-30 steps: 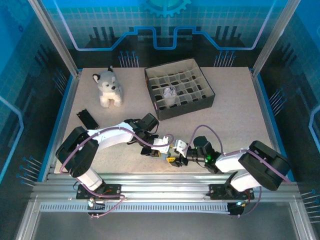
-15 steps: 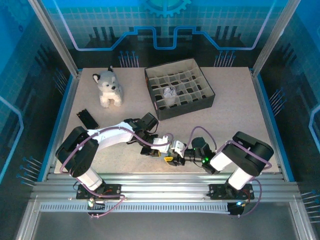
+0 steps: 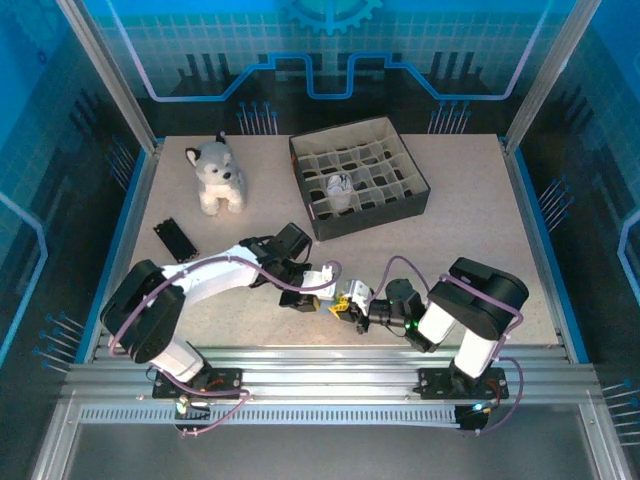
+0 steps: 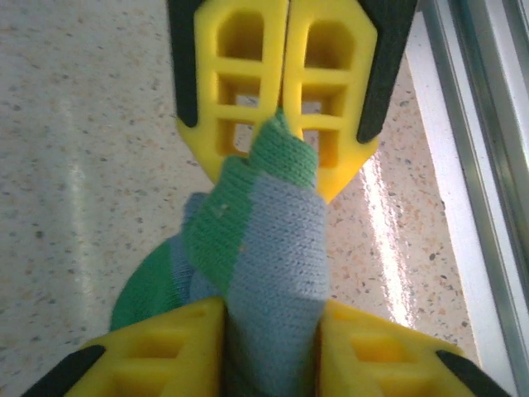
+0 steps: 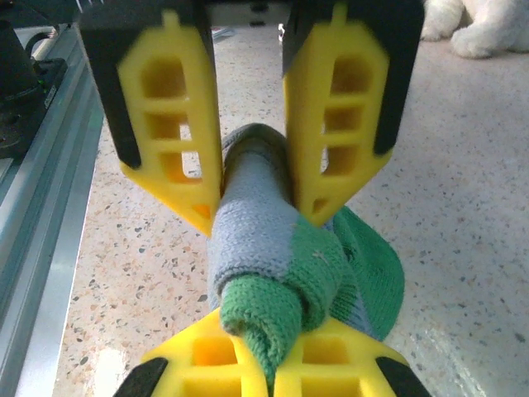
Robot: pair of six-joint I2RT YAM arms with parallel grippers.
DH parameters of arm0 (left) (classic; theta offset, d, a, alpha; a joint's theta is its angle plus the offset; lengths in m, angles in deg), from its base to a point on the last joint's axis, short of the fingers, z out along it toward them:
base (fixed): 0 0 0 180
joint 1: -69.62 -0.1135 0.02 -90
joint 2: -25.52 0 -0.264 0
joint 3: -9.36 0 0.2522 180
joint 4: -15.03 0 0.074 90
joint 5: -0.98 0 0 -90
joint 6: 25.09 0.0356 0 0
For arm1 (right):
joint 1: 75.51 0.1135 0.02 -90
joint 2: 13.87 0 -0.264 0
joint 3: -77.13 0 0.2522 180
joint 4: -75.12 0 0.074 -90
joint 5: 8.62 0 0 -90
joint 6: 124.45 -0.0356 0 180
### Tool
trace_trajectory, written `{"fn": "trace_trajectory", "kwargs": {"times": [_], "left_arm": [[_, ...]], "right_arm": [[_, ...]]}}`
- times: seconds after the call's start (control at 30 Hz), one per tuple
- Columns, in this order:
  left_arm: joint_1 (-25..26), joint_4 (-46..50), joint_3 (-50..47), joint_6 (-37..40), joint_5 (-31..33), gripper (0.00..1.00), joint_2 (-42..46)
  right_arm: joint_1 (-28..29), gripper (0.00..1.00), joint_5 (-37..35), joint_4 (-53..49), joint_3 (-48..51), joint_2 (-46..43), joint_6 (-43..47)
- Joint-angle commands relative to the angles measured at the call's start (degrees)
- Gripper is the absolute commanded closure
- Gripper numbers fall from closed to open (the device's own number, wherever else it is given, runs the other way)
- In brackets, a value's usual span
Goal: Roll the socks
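Right now the right gripper (image 5: 273,335) is squeezing its jaws fully closed on the green toe of the grey-blue sock (image 5: 248,240), seemingly pinning that end so the roll is not springing loose. Facing it, the left gripper (image 5: 254,211) is holding its jaws partly open, both fingers pressing the sides of the rolled body lodged between them. Between the 2 grippers the sock is sitting low at the near edge of the counter (image 5: 463,207). Farther back a divided box (image 3: 375,220) is standing, probably for finished rolls, a pale bundle (image 3: 340,184) lying in 1 compartment.
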Motion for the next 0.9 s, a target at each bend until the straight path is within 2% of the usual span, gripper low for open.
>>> {"fn": "trace_trajectory", "kwargs": {"times": [0.0, 0.13, 0.33, 0.5, 0.67, 0.77, 0.87], "left_arm": [[0.21, -1.79, -0.89, -3.78, 0.59, 0.66, 3.69], [0.19, -2.81, -2.28, -5.96, 0.69, 0.64, 5.17], [0.12, -6.53, -4.83, -13.40, 3.23, 0.64, 9.55], [0.06, -8.06, -9.20, -20.96, 8.58, 0.64, 19.23], [0.09, -4.21, -11.47, -25.53, 12.65, 0.60, 29.49], [0.11, -0.70, -11.29, -29.64, 13.99, 0.59, 32.60], [0.10, 0.41, -10.87, -38.26, 17.99, 0.58, 33.27]], "right_arm": [[0.57, 1.00, 0.44, -10.54, -1.72, -4.15, -4.01], [0.75, 1.00, 1.12, -35.40, -8.48, -11.28, -4.17], [0.09, 1.00, 4.05, -51.13, -13.59, -14.48, -2.15], [-2.78, 1.00, 9.72, -59.15, -18.35, -11.03, -5.19], [-3.65, 1.00, 12.83, -73.90, -27.68, -4.51, -5.42], [-4.54, 1.00, 13.45, -80.17, -32.36, -1.52, -7.05], [-5.46, 1.00, 13.80, -85.77, -36.38, 0.57, -8.54]]}}
